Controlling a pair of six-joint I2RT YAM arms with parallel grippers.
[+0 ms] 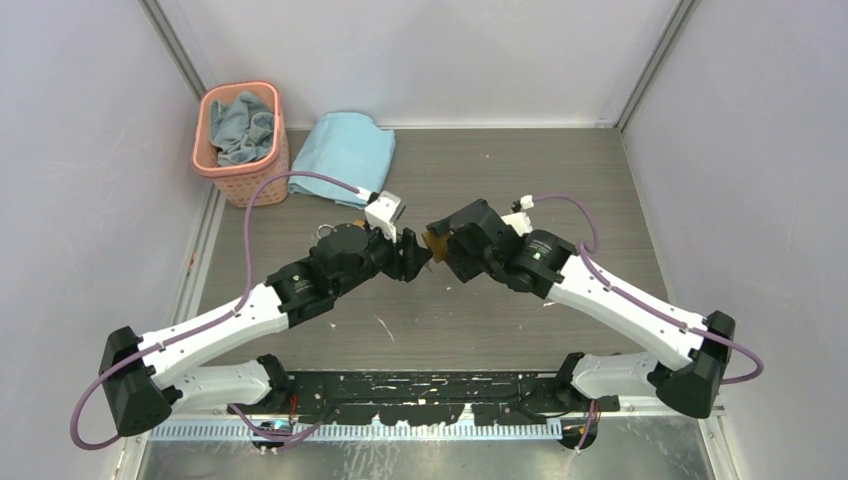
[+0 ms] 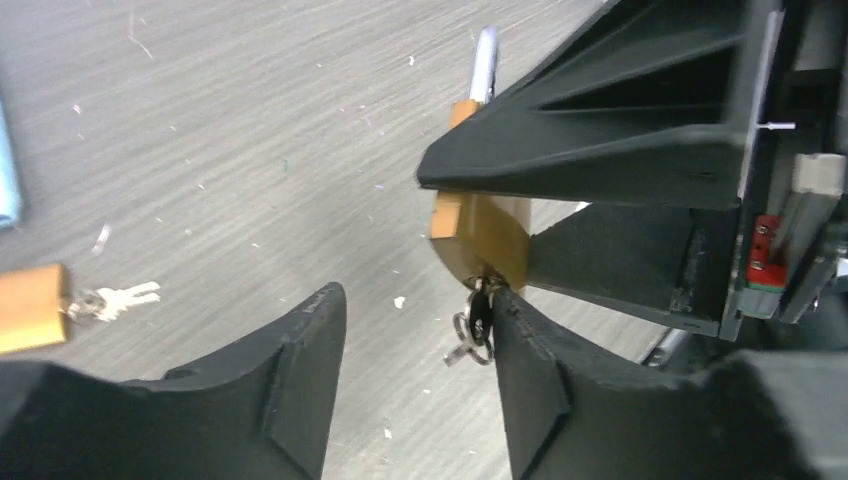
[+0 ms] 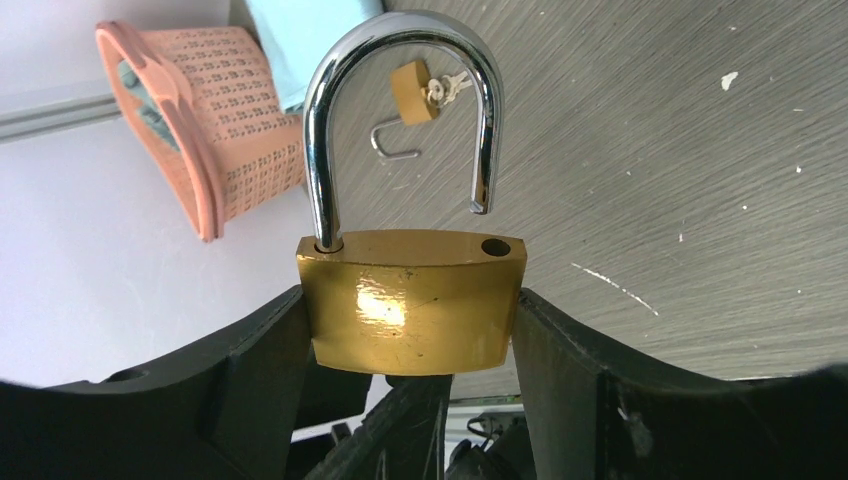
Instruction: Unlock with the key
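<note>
Grey, wood-grained table [image 1: 560, 180] carried everything in the scene. At its far side a light blue folded cloth [image 1: 345, 150] lay just beside a pink plastic basket [image 1: 250, 180] with another blue cloth inside.

The two arms met over the middle of the table. The right gripper [image 3: 410, 335] was clamped on the large brass padlock [image 3: 400, 300], one finger on each side of the body, and held it in the air above the table. The padlock's chromed steel shackle [image 3: 320, 130] was raised, and its free end stood above its hole and out of it.

The left gripper [image 2: 415, 310] had its fingers spread and gripped nothing. A small dark-headed key [image 2: 480, 312] stuck in the bottom of the padlock, just beside one left finger.

A smaller brass padlock [image 2: 30, 305] with silver keys [image 2: 125, 297] lay on the table, well apart.
</note>
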